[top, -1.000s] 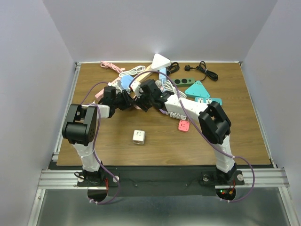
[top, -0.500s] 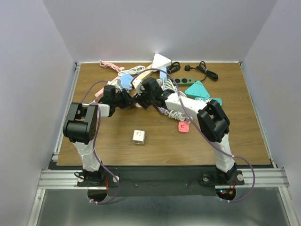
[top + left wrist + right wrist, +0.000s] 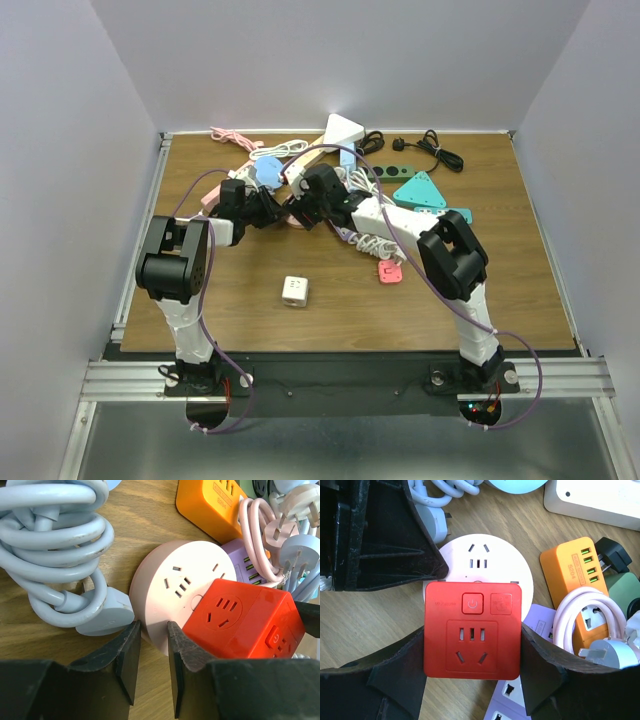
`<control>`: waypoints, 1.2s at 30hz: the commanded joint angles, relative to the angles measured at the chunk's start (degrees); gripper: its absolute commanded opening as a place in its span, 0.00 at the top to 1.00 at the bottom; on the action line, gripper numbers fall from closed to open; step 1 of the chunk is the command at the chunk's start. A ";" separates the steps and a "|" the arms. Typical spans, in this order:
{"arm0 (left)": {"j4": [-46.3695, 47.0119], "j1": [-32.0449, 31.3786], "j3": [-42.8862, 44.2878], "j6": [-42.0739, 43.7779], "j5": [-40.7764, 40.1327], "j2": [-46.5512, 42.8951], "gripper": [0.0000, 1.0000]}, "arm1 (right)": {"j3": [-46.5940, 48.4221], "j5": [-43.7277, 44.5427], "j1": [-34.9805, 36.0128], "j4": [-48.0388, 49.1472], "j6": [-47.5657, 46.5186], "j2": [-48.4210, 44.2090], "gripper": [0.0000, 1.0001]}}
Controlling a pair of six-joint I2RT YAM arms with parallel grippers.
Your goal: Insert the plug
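My right gripper (image 3: 472, 647) is shut on a red cube adapter (image 3: 472, 630), one finger on each side, its socket face and power button toward the camera. The cube hangs over the near edge of a pink round socket (image 3: 485, 555) that lies flat on the table. In the left wrist view the cube (image 3: 245, 620) overlaps the pink socket (image 3: 175, 580) at its right. My left gripper (image 3: 151, 640) has its jaws narrowly apart, with the pink socket's rim between the tips. From above, both grippers meet at the pile, left (image 3: 268, 212) and right (image 3: 300, 205).
A coiled pale-blue cable with plug (image 3: 50, 540) lies left of the socket. An orange strip (image 3: 575, 565), a purple strip (image 3: 530, 630) and a pink cable coil (image 3: 590, 610) crowd the right. A white cube (image 3: 294, 291), a coral adapter (image 3: 389, 271) and a teal triangular strip (image 3: 418, 190) lie on the table.
My right arm has stayed nearly in place over the pile with the red cube. The left gripper has stayed at the pink socket.
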 commanded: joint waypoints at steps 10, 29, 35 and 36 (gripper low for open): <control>-9.95 -0.46 2.81 3.90 -3.58 -8.88 0.38 | -2.07 2.76 -3.74 -18.21 7.78 -2.51 1.00; -14.27 -0.81 -10.81 9.45 -5.26 -36.74 0.29 | -13.04 -12.62 -2.16 -19.62 6.56 -22.82 1.00; -17.52 -4.58 -13.62 9.27 -8.32 -42.11 0.29 | -16.91 -14.74 -0.93 -19.71 6.82 -24.67 0.99; -18.13 -5.46 -13.97 9.01 -9.12 -43.07 0.29 | -17.70 -14.30 -0.84 -19.71 7.08 -24.85 0.99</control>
